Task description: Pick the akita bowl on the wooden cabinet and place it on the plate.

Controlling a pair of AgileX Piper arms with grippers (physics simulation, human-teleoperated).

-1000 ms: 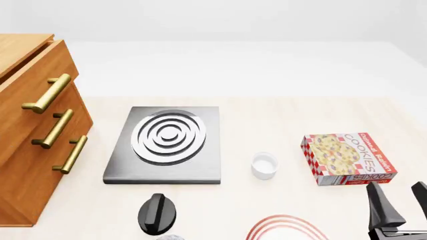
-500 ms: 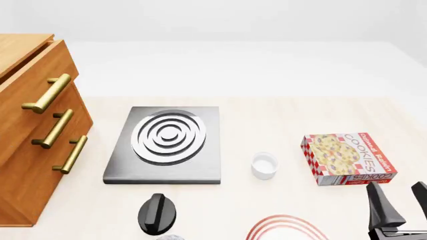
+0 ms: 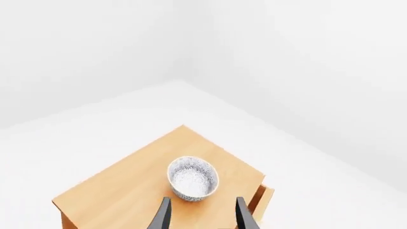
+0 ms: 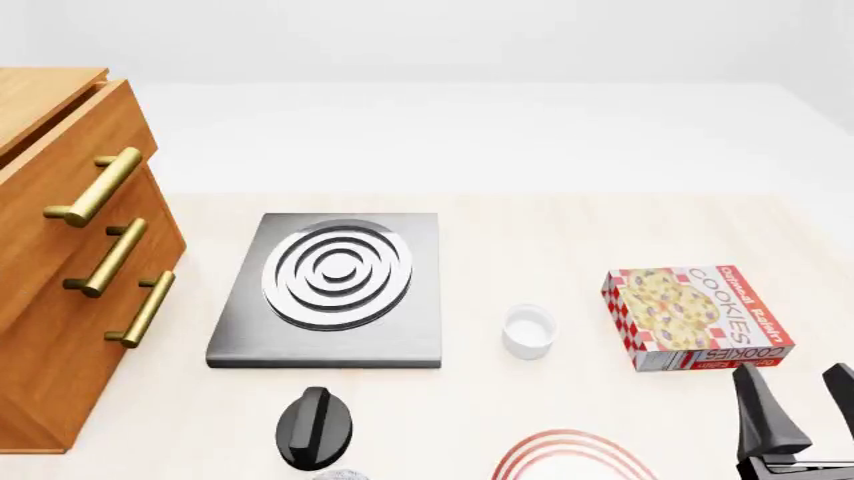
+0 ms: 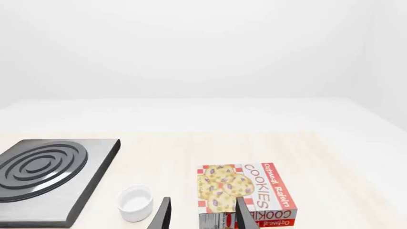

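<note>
The akita bowl [image 3: 192,179], whitish-grey with a dark speckled pattern, stands upright on top of the wooden cabinet [image 3: 121,191]. My left gripper [image 3: 202,218] hangs above and short of it, open, with nothing between its fingers [image 3: 162,217]. In the front view the wooden cabinet [image 4: 54,270] fills the left edge; the bowl and the left gripper are out of that frame. Only the far rim of the plate [image 4: 574,443], with its red rings, shows at the bottom edge. My right gripper [image 4: 801,405] is open at the bottom right, right of the plate. In its own wrist view the right gripper [image 5: 202,217] holds nothing.
A grey square stove [image 4: 334,285] with white rings lies mid-table, with a black knob [image 4: 314,427] in front of it. A small white cup [image 4: 529,331] stands right of the stove. A cookie box [image 4: 697,316] lies just beyond my right gripper.
</note>
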